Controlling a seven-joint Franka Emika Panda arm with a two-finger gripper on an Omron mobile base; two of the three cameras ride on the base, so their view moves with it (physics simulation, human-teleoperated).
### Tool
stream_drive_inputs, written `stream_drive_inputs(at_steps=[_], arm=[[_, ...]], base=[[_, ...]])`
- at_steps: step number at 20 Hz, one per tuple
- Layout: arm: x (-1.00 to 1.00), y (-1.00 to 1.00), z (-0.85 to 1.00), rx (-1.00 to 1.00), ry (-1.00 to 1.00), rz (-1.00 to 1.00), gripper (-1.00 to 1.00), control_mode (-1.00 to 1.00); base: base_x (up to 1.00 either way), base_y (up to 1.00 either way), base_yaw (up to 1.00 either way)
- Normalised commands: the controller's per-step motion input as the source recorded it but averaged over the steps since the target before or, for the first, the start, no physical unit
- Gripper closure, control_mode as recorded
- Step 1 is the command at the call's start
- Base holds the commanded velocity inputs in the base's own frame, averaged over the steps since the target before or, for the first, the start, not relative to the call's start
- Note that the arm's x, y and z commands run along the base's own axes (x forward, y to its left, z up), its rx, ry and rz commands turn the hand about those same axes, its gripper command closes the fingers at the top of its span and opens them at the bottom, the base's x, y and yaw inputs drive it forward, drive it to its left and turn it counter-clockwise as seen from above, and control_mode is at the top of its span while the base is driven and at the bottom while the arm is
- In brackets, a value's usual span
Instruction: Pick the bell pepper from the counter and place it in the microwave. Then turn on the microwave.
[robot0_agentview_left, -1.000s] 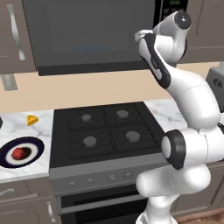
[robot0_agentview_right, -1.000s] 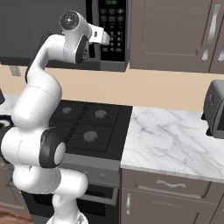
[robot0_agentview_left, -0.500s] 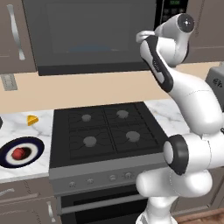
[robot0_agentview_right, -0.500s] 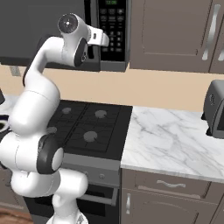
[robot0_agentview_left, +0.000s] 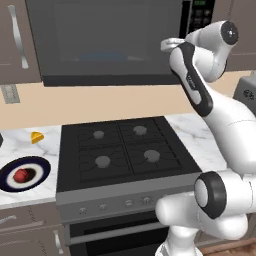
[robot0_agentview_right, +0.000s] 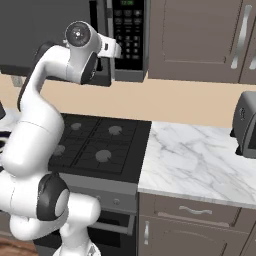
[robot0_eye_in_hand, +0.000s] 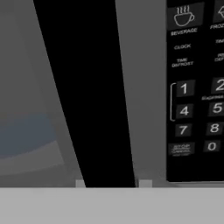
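The bell pepper (robot0_agentview_left: 21, 175) is a small red lump lying on a dark-rimmed plate (robot0_agentview_left: 38, 165) on the white marble counter (robot0_agentview_left: 18, 145), far left of the stove. The microwave (robot0_agentview_left: 110, 40) hangs above the stove with its glass door closed. A blue turntable centre shows faintly through the glass. My gripper (robot0_agentview_right: 116, 50) is raised to the door's right edge, close to the black handle (robot0_agentview_right: 108, 30) and the black keypad (robot0_eye_in_hand: 197, 96). It is open, with nothing seen held. In the hand view its tips (robot0_eye_in_hand: 112, 183) barely rise before the door's black handle.
A black four-burner stovetop (robot0_agentview_left: 122, 147) lies under the microwave. A small yellow wedge (robot0_agentview_left: 36, 136) sits on the counter behind the plate. A silver toaster (robot0_agentview_right: 246, 125) stands at the right end of the counter (robot0_agentview_right: 195, 160). Brown cabinets (robot0_agentview_right: 195, 35) flank the microwave.
The arm's upper joint has swung a little right and the hand has dropped slightly along the microwave's front. The pepper and plate have not moved.
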Motion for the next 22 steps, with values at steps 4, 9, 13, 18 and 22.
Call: stream_drive_inputs(at_steps=[4, 9, 13, 18, 22], arm=[[-0.50, 0.08, 0.00, 0.04, -0.10, 0.09, 1.00, -1.00], [-0.49, 0.07, 0.05, 0.04, -0.05, 0.07, 1.00, -1.00], [-0.47, 0.07, 0.08, 0.02, -0.02, 0.07, 1.00, -1.00], [-0.46, 0.10, 0.09, 0.00, -0.01, 0.07, 1.00, -1.00], [-0.45, 0.10, 0.10, 0.00, -0.01, 0.05, 1.00, -1.00]], base=[[0.00, 0.00, 0.00], [0.00, 0.00, 0.00], [0.00, 0.00, 0.00], [0.00, 0.00, 0.00], [0.00, 0.00, 0.00]])
